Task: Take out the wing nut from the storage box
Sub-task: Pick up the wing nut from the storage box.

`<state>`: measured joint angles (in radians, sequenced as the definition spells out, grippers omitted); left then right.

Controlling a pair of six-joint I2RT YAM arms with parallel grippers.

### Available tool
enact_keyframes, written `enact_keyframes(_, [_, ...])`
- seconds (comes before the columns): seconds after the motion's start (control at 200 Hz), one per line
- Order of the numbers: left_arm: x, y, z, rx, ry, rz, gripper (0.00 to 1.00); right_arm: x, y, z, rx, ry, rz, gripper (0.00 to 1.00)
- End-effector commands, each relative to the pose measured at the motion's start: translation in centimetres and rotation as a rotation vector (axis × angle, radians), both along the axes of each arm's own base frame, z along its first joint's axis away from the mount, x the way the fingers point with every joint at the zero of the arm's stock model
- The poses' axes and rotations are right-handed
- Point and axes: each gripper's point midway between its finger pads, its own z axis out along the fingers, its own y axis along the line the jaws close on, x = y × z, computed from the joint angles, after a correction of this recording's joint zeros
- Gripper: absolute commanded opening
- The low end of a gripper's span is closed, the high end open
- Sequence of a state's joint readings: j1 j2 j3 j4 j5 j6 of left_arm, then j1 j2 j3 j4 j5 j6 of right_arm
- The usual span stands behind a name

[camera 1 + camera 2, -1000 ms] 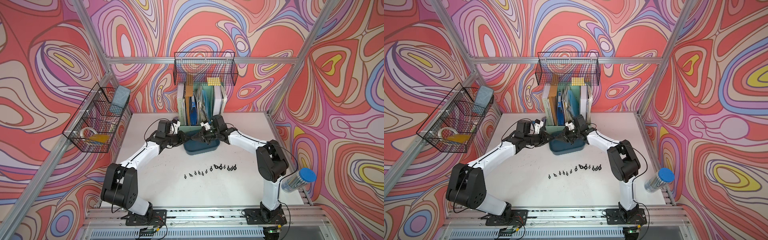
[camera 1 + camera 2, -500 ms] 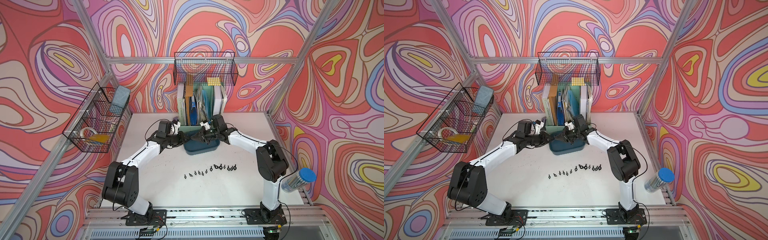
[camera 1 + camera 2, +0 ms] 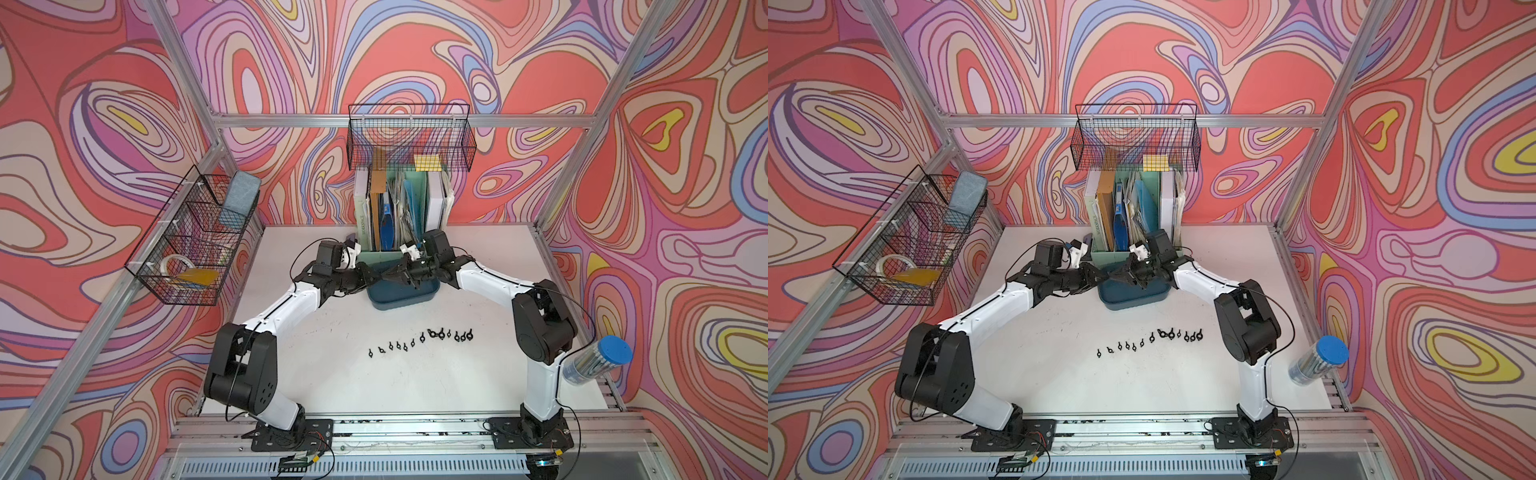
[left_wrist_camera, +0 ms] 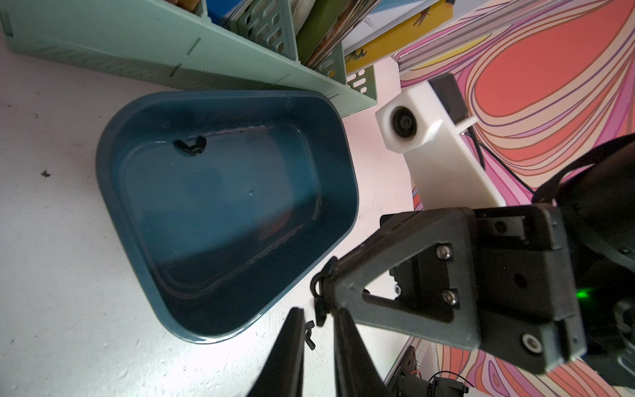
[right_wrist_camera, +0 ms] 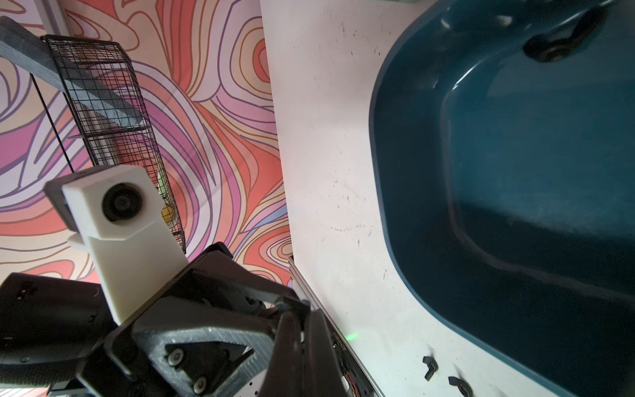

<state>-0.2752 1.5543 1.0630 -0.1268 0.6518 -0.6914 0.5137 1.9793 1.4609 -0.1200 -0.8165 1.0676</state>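
- Over the left end of the shallow dark teal plastic storage box (image 4: 223, 206), the two grippers come nearly tip to tip. The right gripper (image 4: 326, 285) has its jaws closed tight. A small black curl at its tip is a wing nut.
- The left gripper (image 4: 318, 311) has its jaws a little apart, with the end of the right gripper's nut between them.
- Down in the box, one black wing nut (image 4: 190, 146) lies on the floor against the wall beside the mint-green slotted file holder (image 4: 137, 51).
- Out front, a row of small black wing nuts (image 3: 441, 333) lies on the white table (image 3: 374, 386), well apart from the box.
- I'd say the step in hand is passing the held nut from the right gripper to the left. Next, the left gripper needs to close on the held nut, and then the right one needs to open and let it go.
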Motion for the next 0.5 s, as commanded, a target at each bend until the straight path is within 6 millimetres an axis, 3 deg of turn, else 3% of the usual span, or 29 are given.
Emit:
enact_keyframes(0.0, [0.6, -0.5, 1.1, -0.012, -0.043, -0.016, 0.24, -0.4, 0.2, -1.9, -0.013, 0.039, 0.018, 0.00])
enact_keyframes(0.496, [0.6, -0.6, 0.1, -0.011, -0.016, -0.025, 0.21, -0.4, 0.6, -1.4, 0.000, 0.030, 0.029, 0.00])
